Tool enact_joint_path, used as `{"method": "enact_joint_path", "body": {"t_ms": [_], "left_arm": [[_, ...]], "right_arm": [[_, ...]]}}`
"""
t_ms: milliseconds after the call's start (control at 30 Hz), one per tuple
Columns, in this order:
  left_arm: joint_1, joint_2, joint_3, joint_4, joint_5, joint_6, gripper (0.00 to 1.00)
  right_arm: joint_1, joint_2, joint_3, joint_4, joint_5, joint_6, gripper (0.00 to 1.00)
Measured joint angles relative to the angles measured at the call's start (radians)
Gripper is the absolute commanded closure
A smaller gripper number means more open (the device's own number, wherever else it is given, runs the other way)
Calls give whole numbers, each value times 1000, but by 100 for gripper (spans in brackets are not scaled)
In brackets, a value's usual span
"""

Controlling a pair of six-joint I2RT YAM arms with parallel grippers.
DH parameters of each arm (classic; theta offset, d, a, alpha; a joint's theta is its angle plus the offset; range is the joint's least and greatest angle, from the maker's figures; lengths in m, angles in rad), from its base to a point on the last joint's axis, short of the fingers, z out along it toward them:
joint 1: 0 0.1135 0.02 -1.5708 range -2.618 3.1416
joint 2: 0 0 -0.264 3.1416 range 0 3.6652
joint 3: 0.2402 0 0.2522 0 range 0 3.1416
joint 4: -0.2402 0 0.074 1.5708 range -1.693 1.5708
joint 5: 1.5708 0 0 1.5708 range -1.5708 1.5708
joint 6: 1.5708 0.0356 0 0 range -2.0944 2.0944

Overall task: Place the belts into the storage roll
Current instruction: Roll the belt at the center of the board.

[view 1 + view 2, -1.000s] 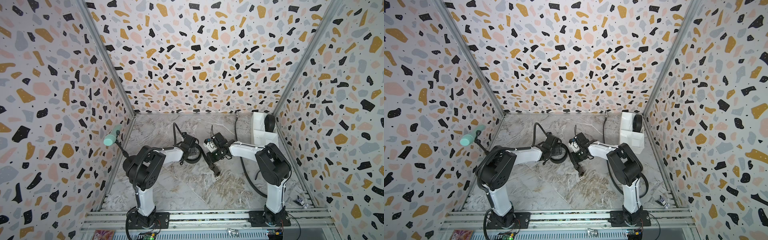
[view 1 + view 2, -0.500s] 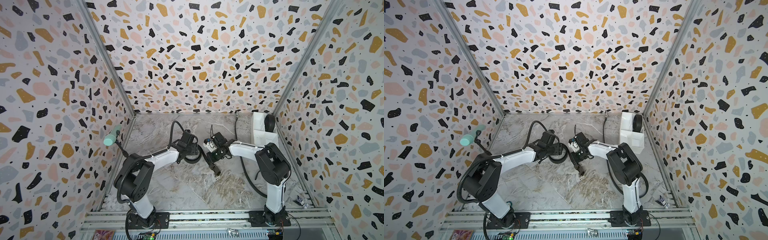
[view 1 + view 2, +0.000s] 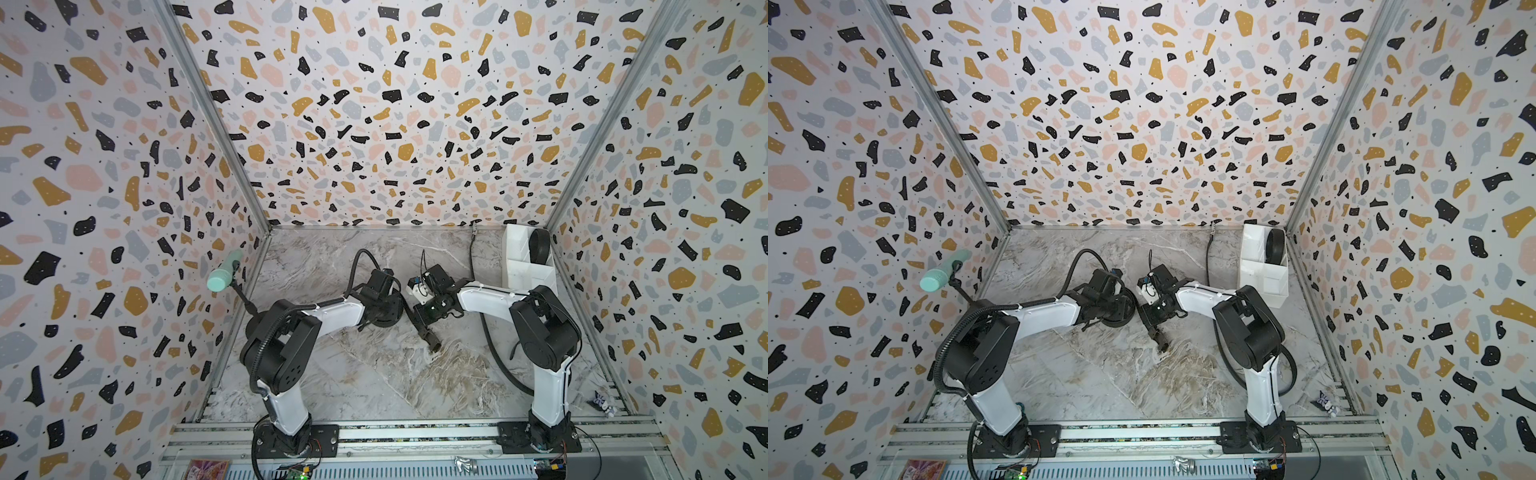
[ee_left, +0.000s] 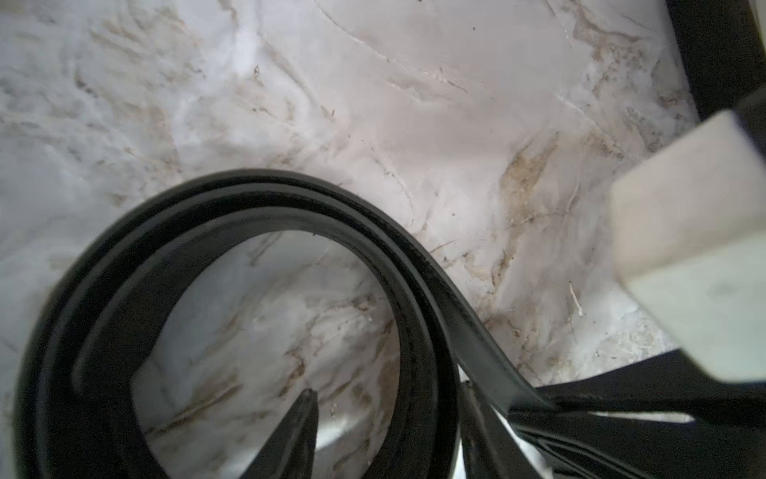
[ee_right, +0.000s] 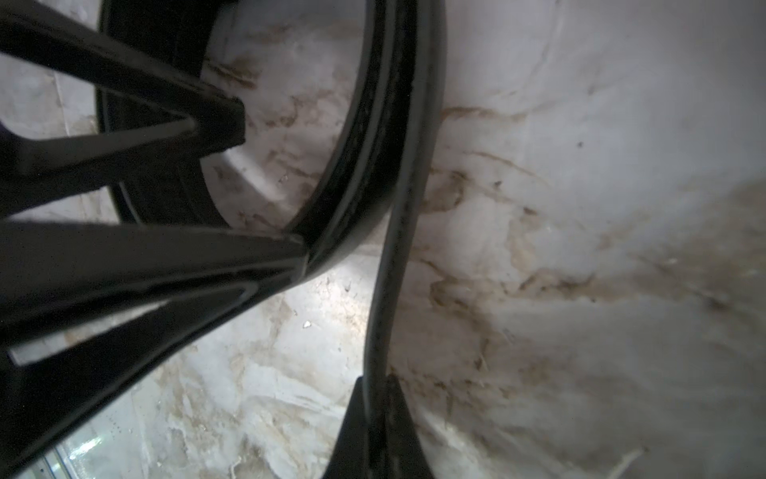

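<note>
Half-open, the left gripper (image 5: 269, 186) straddles the coiled belt (image 4: 414, 290) edge; the right gripper (image 5: 375, 379) pinches its tail; bare desk (image 3: 374, 374) around.

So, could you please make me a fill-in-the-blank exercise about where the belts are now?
1. The white box holds ____ rolled belt.
2. The right pincer is shut on the coiled belt's tail; the left pincer stands ____, astride its wall.
3. The thin belt lies uncoiled beside the ____ arm.
Missing words: one; open; right.

Three belts (image 3: 540, 246), one storage roll (image 3: 519, 266), two arms (image 3: 340, 313), one mint-green cylinder (image 3: 220, 278).
</note>
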Motion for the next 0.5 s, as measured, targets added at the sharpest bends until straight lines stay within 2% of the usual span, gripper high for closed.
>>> {"method": "enact_joint_path", "body": {"t_ms": [267, 500], "left_arm": [[-2, -1, -13, 33, 8, -5, 63], [-2, -10, -21, 37, 4, -6, 61]], "right_arm": [[0, 0, 1, -1, 0, 0, 100], [0, 0, 1, -1, 0, -1, 100]]}}
